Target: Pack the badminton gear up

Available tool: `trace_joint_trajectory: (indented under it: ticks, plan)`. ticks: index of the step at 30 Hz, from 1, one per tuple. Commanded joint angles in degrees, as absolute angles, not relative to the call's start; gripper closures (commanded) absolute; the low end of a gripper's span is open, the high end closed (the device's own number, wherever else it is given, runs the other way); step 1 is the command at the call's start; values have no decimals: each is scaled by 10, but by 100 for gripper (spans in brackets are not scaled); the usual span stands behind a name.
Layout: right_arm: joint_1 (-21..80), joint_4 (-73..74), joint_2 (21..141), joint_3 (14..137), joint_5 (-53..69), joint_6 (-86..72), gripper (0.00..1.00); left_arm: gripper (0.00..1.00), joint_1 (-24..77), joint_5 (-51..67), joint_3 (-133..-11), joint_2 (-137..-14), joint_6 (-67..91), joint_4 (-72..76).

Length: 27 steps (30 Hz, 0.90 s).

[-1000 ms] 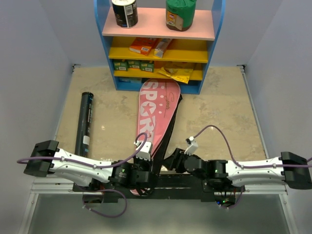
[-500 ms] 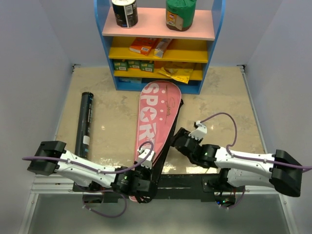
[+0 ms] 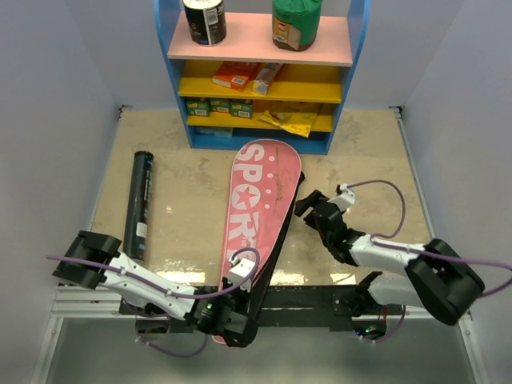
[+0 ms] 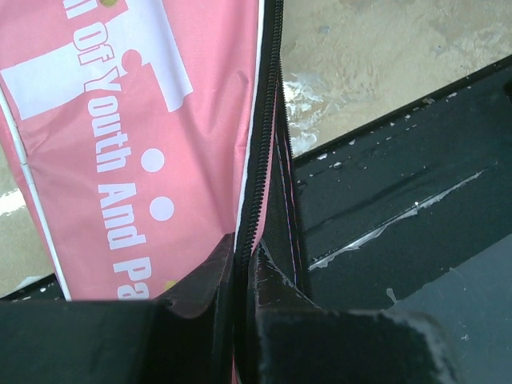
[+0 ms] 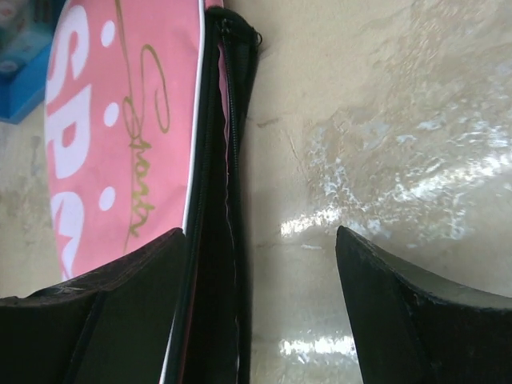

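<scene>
Repositioning under way, reading left to right. Leaving the long black tube (image 3: 140,204) lying lengthwise on the left of the table (image 3: 360,176), well apart from everything else and not yet packed.

Pinching the narrow near end of the pink bag (image 3: 260,200) with the left gripper (image 4: 240,260), jaws almost closed on the black zipper seam (image 4: 258,144). Drawing that end back over the table's near edge, above the black mounting rail (image 4: 400,192). Swinging the bag's head rightward compared with a second ago, now lying just beside the blue base of the shelf unit (image 3: 320,144); contact there not possible to tell.

Sliding the right gripper (image 3: 307,205) up the bag's right edge from the near end toward the middle. Jaws spread wide there, gripping nothing, one finger over the pink fabric and the other over bare table. Probably lining up to work the zipper. Seeing no rackets or shuttlecocks, so not judging whether already inside.

Finding open tabletop right of the bag; running tight at the shelf ahead and at the near edge.
</scene>
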<state>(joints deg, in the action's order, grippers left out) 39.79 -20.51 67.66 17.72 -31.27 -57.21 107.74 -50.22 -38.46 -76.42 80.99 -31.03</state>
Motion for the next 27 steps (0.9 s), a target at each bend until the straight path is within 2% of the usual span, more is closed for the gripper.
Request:
trace_joint_trajectory:
  ticks: [1,8,16,22,25,26,27]
  plan:
    - [368,-385,772,192,-219,-522,22,100,1097,-510,-388,-771,848,-303]
    - [316,-483,889,207,-167,-523,23,100,1112,-517,-386,-773,870,-306]
    - [305,-541,1016,267,-91,-520,31,100,1120,-516,-368,-763,881,-288]
    - [304,-543,1014,266,-88,-514,34,100,1123,-515,-366,-763,885,-288]
    - [305,-548,1028,275,-68,-512,42,100,1123,-518,-365,-762,881,-282]
    - [304,-554,1037,275,-63,-515,55,100,1123,-519,-366,-763,880,-282]
    - [305,-559,1041,275,-59,-517,64,100,1123,-519,-366,-764,880,-283]
